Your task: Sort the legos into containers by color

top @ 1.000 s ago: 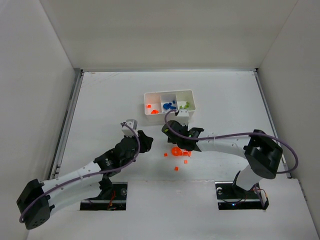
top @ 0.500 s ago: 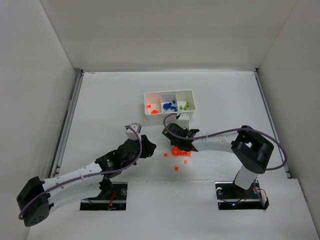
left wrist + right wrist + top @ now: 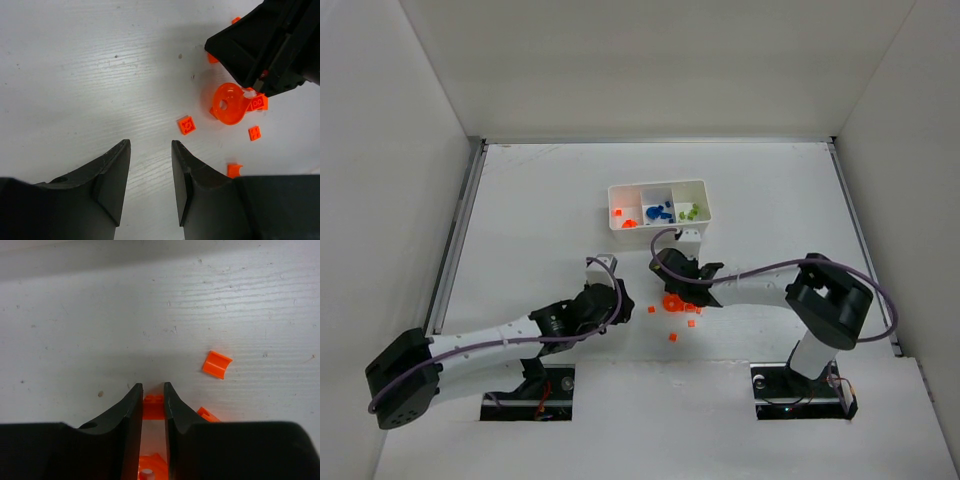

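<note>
Several orange legos lie loose on the table around a round orange piece. My right gripper is down among them, its jaws shut on a small orange brick that fills the gap between them. My left gripper hovers open just left of the cluster, with nothing between its fingers; a flat orange square lies just ahead of it. The white tray of containers holds orange legos on the left, blue in the middle and green on the right.
A curved orange piece lies to the right of my right fingers and another brick touches the right finger's side. Single orange bricks lie nearer the bases. The two grippers are close together.
My right gripper has dropped onto the orange cluster and closed on a small brick. My left arm has swung right and nearer, toward the same cluster, still open.
</note>
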Controlling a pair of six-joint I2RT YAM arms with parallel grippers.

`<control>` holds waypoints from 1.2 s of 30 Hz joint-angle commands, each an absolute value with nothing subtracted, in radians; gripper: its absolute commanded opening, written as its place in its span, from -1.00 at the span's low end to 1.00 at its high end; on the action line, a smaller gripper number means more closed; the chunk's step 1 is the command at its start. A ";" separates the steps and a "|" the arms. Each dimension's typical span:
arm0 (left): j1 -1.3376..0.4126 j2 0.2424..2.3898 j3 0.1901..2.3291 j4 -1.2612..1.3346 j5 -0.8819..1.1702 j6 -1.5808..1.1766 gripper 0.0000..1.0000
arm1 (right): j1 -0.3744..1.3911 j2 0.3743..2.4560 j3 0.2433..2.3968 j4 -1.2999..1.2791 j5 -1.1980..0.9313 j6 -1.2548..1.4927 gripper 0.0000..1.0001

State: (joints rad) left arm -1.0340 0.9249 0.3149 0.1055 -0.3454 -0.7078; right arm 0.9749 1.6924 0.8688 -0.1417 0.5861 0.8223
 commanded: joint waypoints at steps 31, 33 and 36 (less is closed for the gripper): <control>-0.943 1.022 0.399 0.103 -0.299 -0.681 -0.34 | 0.734 2.005 1.603 -0.028 0.206 0.511 -0.58; -0.944 1.020 0.405 0.103 -0.304 -0.681 -0.34 | 0.735 2.025 1.621 -0.029 0.201 0.512 -0.58; -0.949 1.023 0.413 0.103 -0.304 -0.678 -0.34 | 0.739 2.040 1.629 -0.028 0.201 0.512 -0.57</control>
State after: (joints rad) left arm -0.9470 1.0393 0.4026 0.1059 -0.2981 -0.6708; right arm 0.7387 2.0319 1.5730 -0.0616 0.2199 0.5163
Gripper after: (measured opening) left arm 0.333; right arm 0.259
